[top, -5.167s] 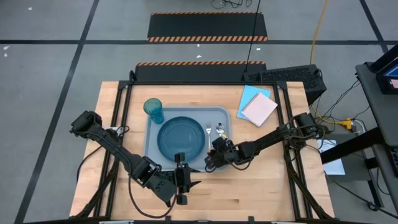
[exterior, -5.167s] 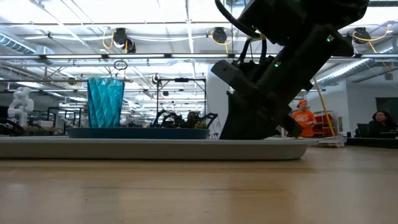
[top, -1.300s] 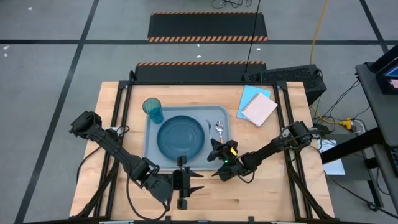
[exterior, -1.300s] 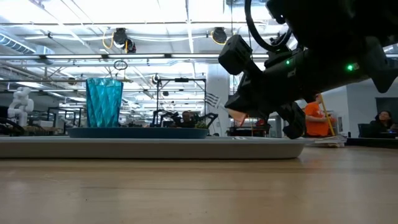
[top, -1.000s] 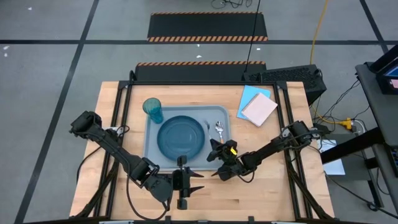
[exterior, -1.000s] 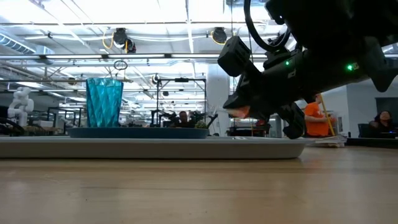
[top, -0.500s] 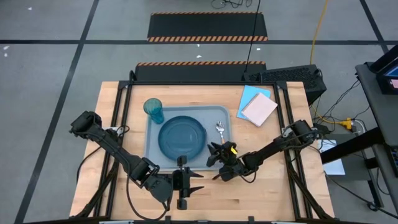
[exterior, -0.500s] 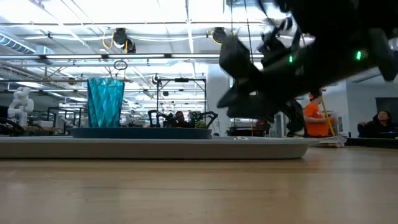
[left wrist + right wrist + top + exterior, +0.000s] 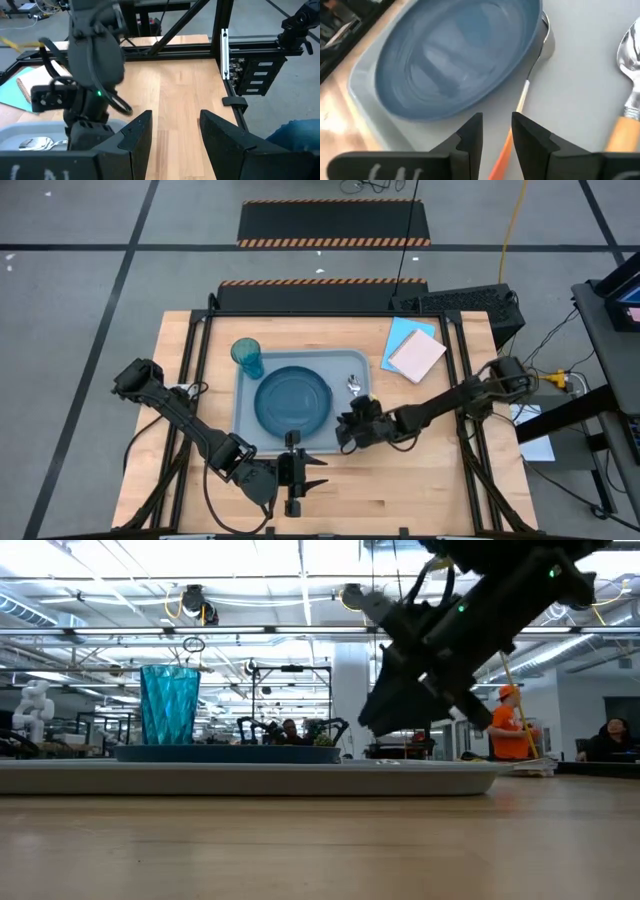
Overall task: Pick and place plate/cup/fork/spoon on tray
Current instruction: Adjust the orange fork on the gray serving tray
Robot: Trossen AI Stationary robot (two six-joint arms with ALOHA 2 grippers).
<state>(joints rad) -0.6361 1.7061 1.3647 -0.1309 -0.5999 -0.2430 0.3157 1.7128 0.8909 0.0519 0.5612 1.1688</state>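
Note:
The grey-blue tray (image 9: 300, 361) holds the dark blue plate (image 9: 292, 400), the teal cup (image 9: 246, 357) at its far left corner, and the spoon (image 9: 353, 385) on its right side. My right gripper (image 9: 343, 424) is over the tray's near right part and is part open over the orange-handled fork (image 9: 522, 95). The spoon (image 9: 630, 55) lies just beside the fork. My left gripper (image 9: 318, 473) is open and empty on the near side of the tray. My right gripper has the fork's orange handle (image 9: 503, 146) between its two fingers, and the handle runs along them. The fingers are not closed on it. The fingers slant down from the table's near right. The fork's tine end (image 9: 544, 34) lies at the plate's rim, over the tray floor.
A pink notebook on a light blue paper sheet (image 9: 412, 350) lies at the table's far right. Bare wood runs along the near edge (image 9: 320, 840). People stand in the room behind, one in orange (image 9: 508, 730).
My right gripper has risen a little over the tray's near right part. It has tipped a little and still slants down. The fork is not held, and its tines now lie by the plate's rim.

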